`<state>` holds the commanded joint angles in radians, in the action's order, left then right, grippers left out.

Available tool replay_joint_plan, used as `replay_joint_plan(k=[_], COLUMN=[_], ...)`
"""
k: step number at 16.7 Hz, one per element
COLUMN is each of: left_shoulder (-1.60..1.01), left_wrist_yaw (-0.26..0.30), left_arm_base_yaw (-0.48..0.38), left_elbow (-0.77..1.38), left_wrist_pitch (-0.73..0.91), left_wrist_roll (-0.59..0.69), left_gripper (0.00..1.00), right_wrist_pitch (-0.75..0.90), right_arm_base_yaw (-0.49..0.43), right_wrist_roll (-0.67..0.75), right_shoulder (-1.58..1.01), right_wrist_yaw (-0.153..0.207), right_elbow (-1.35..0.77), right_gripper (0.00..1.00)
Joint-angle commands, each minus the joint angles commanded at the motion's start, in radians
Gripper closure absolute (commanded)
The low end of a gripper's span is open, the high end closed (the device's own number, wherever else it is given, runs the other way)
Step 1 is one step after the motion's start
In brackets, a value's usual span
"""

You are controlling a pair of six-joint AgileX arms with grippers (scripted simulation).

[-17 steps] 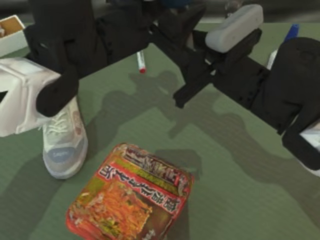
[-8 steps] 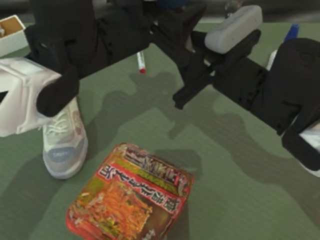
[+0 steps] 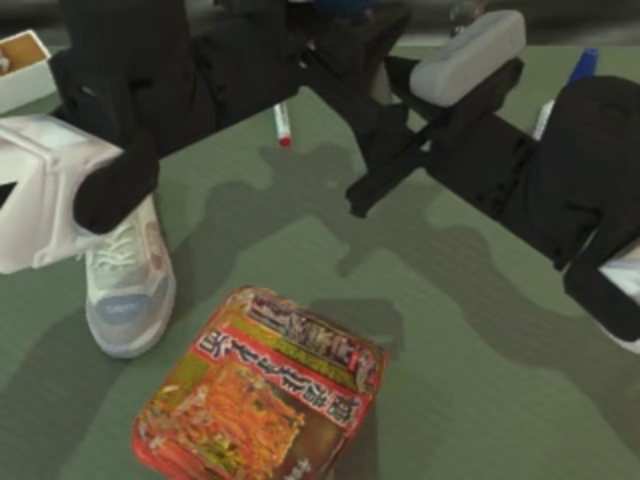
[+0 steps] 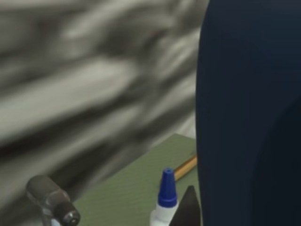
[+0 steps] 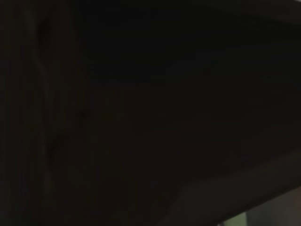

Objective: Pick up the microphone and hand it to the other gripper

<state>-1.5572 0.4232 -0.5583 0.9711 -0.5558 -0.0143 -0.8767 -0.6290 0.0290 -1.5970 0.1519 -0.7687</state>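
left gripper [image 3: 335, 20] – grip cannot be told | microphone [image 4: 249, 113] – rounded navy foam | right wrist view dark

Table [image 3: 470, 330]: matt green, finely ribbed like woven cloth. Noodle pack [image 3: 262, 392]: glossy printed film, crinkled at the rim. Sneaker [image 3: 127, 285]: pale cloth upper, laces, smooth rubbery toe. Arm housings: matt black plastic; light grey shell [image 3: 468, 55] smooth, faint sheen. Microphone [image 4: 249, 113] head: matt navy, probably foam, seen too close to judge. Glue bottle [image 4: 163, 202]: smooth plastic, blue cap. Right wrist view dark.
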Motion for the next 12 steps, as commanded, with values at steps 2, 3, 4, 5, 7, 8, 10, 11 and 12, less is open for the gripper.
replay_joint_plan(k=[2,3,4,5,7,8,10,11,12], left_shoulder=[0.0,0.0,0.0,0.0,0.0,0.0,0.0,0.0,0.0], left_wrist_yaw=[0.0,0.0,0.0,0.0,0.0,0.0,0.0,0.0,0.0], left_arm_base_yaw=[0.0,0.0,0.0,0.0,0.0,0.0,0.0,0.0,0.0], left_elbow=[0.0,0.0,0.0,0.0,0.0,0.0,0.0,0.0,0.0], left_wrist_pitch=[0.0,0.0,0.0,0.0,0.0,0.0,0.0,0.0,0.0], left_wrist_roll=[0.0,0.0,0.0,0.0,0.0,0.0,0.0,0.0,0.0], left_gripper=[1.0,1.0,1.0,1.0,1.0,1.0,1.0,1.0,1.0], right_wrist_pitch=[0.0,0.0,0.0,0.0,0.0,0.0,0.0,0.0,0.0], right_arm_base_yaw=[0.0,0.0,0.0,0.0,0.0,0.0,0.0,0.0,0.0], right_wrist_roll=[0.0,0.0,0.0,0.0,0.0,0.0,0.0,0.0,0.0], right_shoulder=[0.0,0.0,0.0,0.0,0.0,0.0,0.0,0.0,0.0], right_wrist_yaw=[0.0,0.0,0.0,0.0,0.0,0.0,0.0,0.0,0.0], right_elbow=[0.0,0.0,0.0,0.0,0.0,0.0,0.0,0.0,0.0], right_gripper=[0.17,0.1,0.02,0.0,0.0,0.0,0.0,0.0,0.0])
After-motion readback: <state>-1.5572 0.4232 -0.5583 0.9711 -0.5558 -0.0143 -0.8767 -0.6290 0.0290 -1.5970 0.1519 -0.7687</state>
